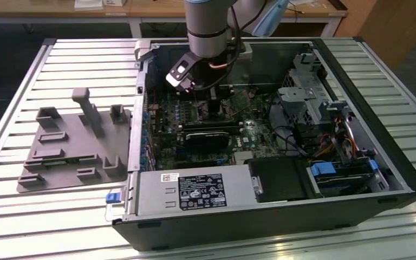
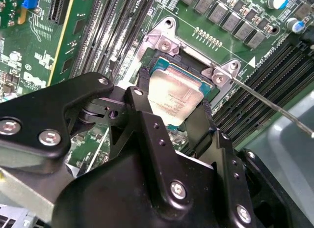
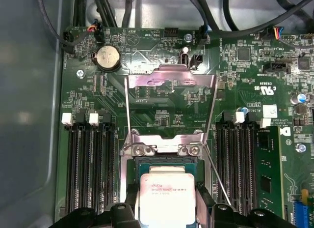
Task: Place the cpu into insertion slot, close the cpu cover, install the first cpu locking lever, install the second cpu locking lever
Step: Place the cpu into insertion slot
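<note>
gripper (image 2: 173, 103) pinching cpu (image 2: 169, 93) by opposite edges | cpu top up, square with insertion slot (image 3: 167, 162) | cpu cover (image 3: 169, 76) raised open

I can make out fine print on top of the cpu (image 3: 168, 198), too small to read; white lettering on the green circuit board (image 3: 235, 75); a printed label (image 1: 202, 192) on the power supply box (image 1: 154, 190), all illegible from here

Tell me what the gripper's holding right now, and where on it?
The gripper holds the cpu, fingers clamped on two opposite side edges, right over the insertion slot.
</note>
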`<state>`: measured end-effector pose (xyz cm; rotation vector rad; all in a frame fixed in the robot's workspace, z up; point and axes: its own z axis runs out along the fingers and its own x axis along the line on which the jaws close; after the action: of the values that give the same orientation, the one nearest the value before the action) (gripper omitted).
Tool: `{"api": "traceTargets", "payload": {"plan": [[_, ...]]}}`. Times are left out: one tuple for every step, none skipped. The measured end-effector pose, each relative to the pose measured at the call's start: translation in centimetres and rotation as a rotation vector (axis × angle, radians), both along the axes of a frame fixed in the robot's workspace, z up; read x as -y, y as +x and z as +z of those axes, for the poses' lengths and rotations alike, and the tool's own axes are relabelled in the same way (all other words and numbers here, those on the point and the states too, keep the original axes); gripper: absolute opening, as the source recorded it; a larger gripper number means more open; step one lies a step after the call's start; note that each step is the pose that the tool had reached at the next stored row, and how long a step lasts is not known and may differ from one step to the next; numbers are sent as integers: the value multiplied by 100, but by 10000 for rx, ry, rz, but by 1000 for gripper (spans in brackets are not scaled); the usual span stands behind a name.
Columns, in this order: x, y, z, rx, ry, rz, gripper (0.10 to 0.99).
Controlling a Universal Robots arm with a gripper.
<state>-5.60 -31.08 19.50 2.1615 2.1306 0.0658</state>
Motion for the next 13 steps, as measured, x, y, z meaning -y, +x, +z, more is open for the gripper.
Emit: {"api": "traceTargets", "payload": {"plan": [[0, 0, -8, 2, 5, 3, 537], [0, -1, -14, 2, 8, 4, 537], [1, -1, -17, 2, 13, 3, 537], [1, -2, -19, 1, 21, 2, 537], [1, -2, -20, 1, 29, 2, 537], [0, -2, -21, 1, 34, 2, 537], [0, -1, -22, 2, 36, 2, 537], [0, -1, -22, 3, 37, 2, 537], [0, -1, -22, 3, 38, 3, 537], [0, -1, -22, 3, 38, 3, 537], [0, -1, -22, 3, 37, 3, 537], [0, -1, -23, 3, 37, 3, 537], [0, -1, -23, 3, 37, 3, 537]]}}
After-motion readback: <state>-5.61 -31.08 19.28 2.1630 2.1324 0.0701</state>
